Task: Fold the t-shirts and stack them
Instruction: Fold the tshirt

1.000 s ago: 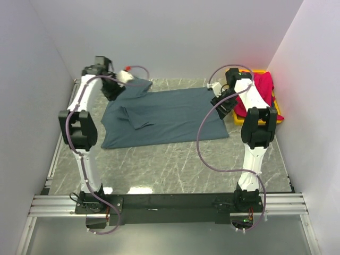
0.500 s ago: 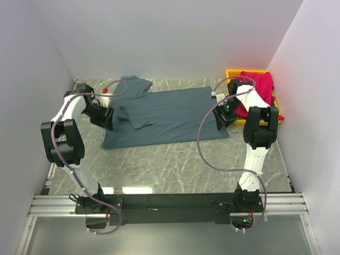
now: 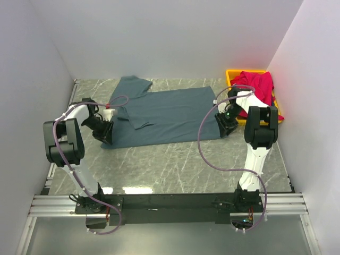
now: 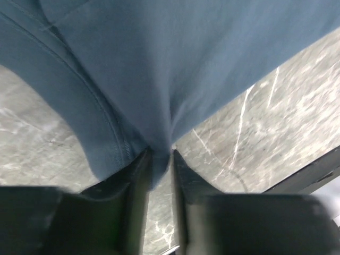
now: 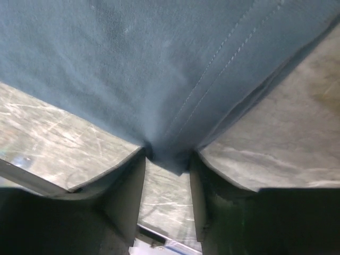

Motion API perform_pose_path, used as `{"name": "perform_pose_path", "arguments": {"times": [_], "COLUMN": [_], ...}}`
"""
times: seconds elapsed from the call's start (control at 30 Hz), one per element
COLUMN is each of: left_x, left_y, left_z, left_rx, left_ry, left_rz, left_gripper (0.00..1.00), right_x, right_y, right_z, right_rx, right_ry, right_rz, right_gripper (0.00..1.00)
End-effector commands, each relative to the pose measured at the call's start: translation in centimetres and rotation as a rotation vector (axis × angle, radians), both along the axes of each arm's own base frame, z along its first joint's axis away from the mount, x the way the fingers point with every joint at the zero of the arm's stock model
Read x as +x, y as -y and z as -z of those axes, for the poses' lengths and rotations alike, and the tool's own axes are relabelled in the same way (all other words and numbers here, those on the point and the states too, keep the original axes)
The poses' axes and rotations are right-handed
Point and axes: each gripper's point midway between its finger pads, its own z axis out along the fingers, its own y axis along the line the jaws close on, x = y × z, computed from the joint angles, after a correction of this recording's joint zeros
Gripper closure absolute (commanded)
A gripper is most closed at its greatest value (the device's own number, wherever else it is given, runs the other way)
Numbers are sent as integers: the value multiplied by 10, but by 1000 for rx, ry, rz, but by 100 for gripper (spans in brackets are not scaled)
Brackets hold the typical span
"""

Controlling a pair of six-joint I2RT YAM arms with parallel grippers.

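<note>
left arm point(image 3: 62, 139) folded low, elbow out by the left wall. left gripper point(image 3: 106, 133) down at the near left corner of the blue-grey shirt point(image 3: 170, 114), fingers point(image 4: 139, 183) pinching the cloth edge. shirt spread flat on the table point(image 3: 175, 164). right arm point(image 3: 260, 127) bent inward, right gripper point(image 3: 224, 127) pinching the near right hem corner. red shirt point(image 3: 257, 85) heaped in the yellow bin point(image 3: 234, 73), far right. both grippers sit nearer the bases than half a second ago.
</note>
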Motion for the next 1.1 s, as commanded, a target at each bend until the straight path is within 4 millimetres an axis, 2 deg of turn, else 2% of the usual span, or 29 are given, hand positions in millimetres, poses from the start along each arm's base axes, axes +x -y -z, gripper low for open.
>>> {"name": "perform_pose_path", "arguments": {"times": [0.0, 0.03, 0.07, 0.1, 0.13, 0.23, 0.37, 0.4, 0.47, 0.5, 0.53, 0.57, 0.6, 0.63, 0.67, 0.7, 0.73, 0.77, 0.8, 0.9, 0.93, 0.97, 1.0, 1.07], "left_x": [-2, -6, -8, -11, -16, -34, -58, -64, -79, -84, -86, -85, -74, -66, -58, -40, -30, -21, -10, 11, 14, 17, 21, 28], "left_y": [-1, -2, -2, -2, -4, -10, -22, -24, -26, -26, -25, -23, -24, -17, -15, -15, -8, -4, 9, 27, 45, 52, 69, 76], "left_z": [-6, -5, -5, -5, -4, -1, -1, 0, 0, 1, -4, -8, -19, -34, -45, -65, -81, -90, -102, -110, -105, -101, -97, -83], "left_rx": [5, 3, -1, -4, -6, 4, 34, 45, 54, 60, 52, 37, 25, -16, -27, -37, -61, -57, -47, 5, 5, 30, 35, 95], "left_ry": [28, 21, 14, 7, -4, -30, -51, -58, -71, -75, -68, -52, -2, 53, 103, 183, 246, 292, 336, 397, 392, 389, 400, 385], "left_rz": [-2, -4, -3, 6, 4, 11, 20, 36, 41, 57, 61, 69, 77, 80, 97, 103, 114, 130, 177, 199, 242, 256, 284, 296], "left_gripper": [76, 80, 85, 94, 98, 99, 99, 99, 99, 96, 86, 75, 62, 57, 54, 52, 51, 50, 50, 52, 53, 54, 56, 57], "right_x": [4, 3, 1, -4, -7, -22, -49, -63, -74, -84, -88, -90, -89, -85, -79, -76, -72, -68, -61, -49, -47, -45, -42, -40], "right_y": [2, 2, 2, 4, 5, 14, 23, 23, 29, 28, 26, 22, 18, 15, 8, 5, 3, 0, -4, -11, -14, -16, -18, -18], "right_z": [-2, -2, -2, -1, -4, -4, -5, -2, -4, -5, -7, -11, -17, -27, -38, -45, -53, -58, -67, -79, -80, -82, -81, -80], "right_rx": [-8, -8, -9, -13, -19, -50, -79, -83, -103, -94, -78, -52, -29, -12, 25, 42, 53, 65, 85, 112, 130, 137, 145, 148], "right_ry": [25, 23, 21, 9, 13, 3, -27, -58, -59, -85, -93, -91, -82, -51, -27, -13, 7, 21, 51, 93, 97, 101, 103, 110], "right_rz": [20, 21, 18, 19, 13, -2, -32, -45, -73, -102, -108, -106, -117, -116, -111, -109, -103, -91, -77, -40, -31, -25, -15, -10], "right_gripper": [64, 71, 83, 90, 95, 100, 100, 100, 100, 97, 69, 57, 40, 27, 26, 26, 26, 26, 26, 30, 33, 33, 34, 35]}}
